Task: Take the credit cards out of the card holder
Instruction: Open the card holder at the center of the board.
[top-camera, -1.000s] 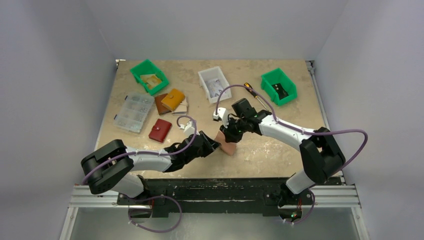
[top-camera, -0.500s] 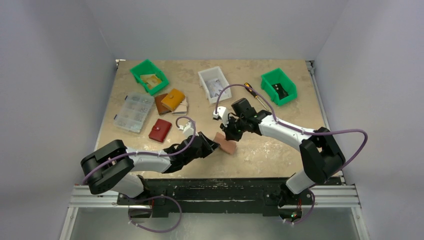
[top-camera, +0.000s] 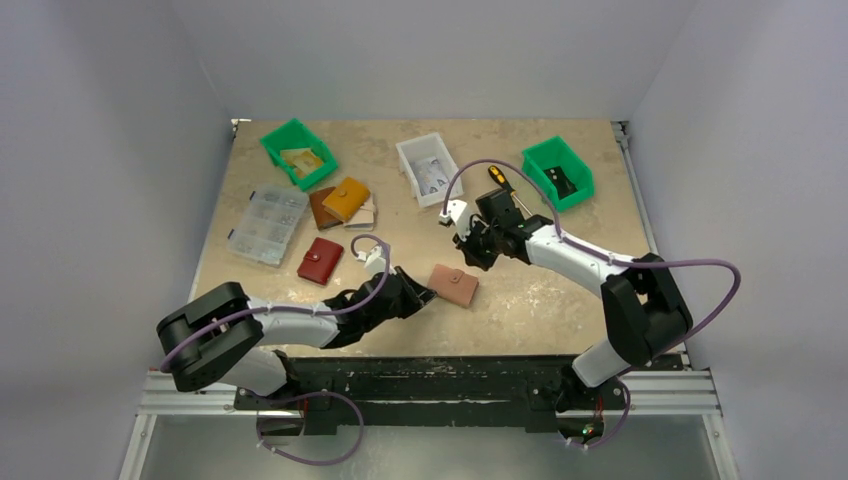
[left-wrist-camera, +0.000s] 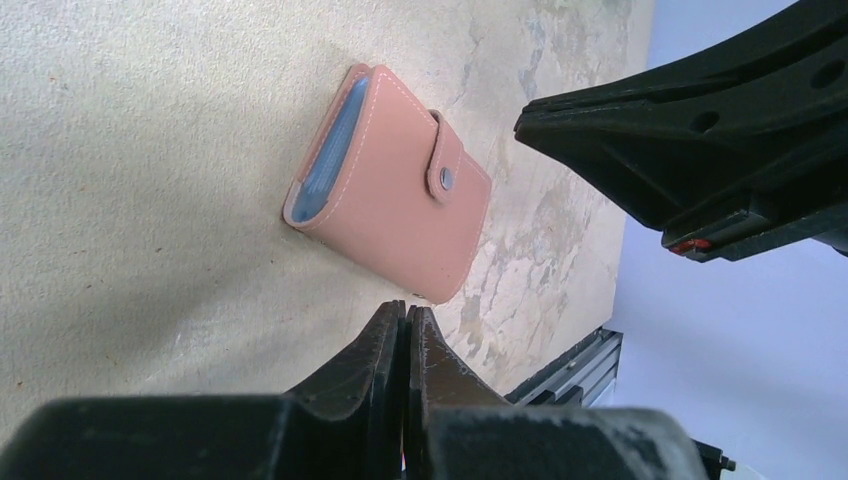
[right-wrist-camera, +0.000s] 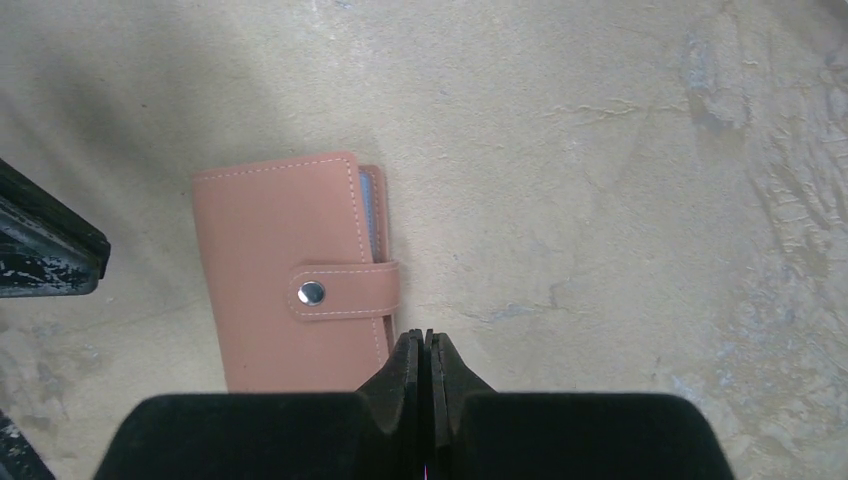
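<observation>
The card holder (top-camera: 453, 284) is a pink-brown leather wallet. It lies flat on the table, folded, with its snap strap fastened. It also shows in the left wrist view (left-wrist-camera: 390, 190) and the right wrist view (right-wrist-camera: 280, 280). Light blue sleeve edges (left-wrist-camera: 325, 150) show at its open side; the credit cards themselves are hidden inside. My left gripper (top-camera: 429, 296) is shut and empty, its tips (left-wrist-camera: 405, 308) just short of the holder's near corner. My right gripper (top-camera: 476, 256) is shut and empty, its tips (right-wrist-camera: 427, 335) above the holder's far edge, not touching it.
Two green bins (top-camera: 298, 152) (top-camera: 557, 172) and a white bin (top-camera: 428, 168) stand at the back. A clear organizer box (top-camera: 267, 225), a red pouch (top-camera: 320, 260) and a mustard wallet (top-camera: 346, 198) lie at left. A screwdriver (top-camera: 500, 180) lies behind my right arm.
The holder was propped up tilted between both grippers; now it lies flat and free. My right gripper has moved back toward the far right. My left gripper has drawn back slightly.
</observation>
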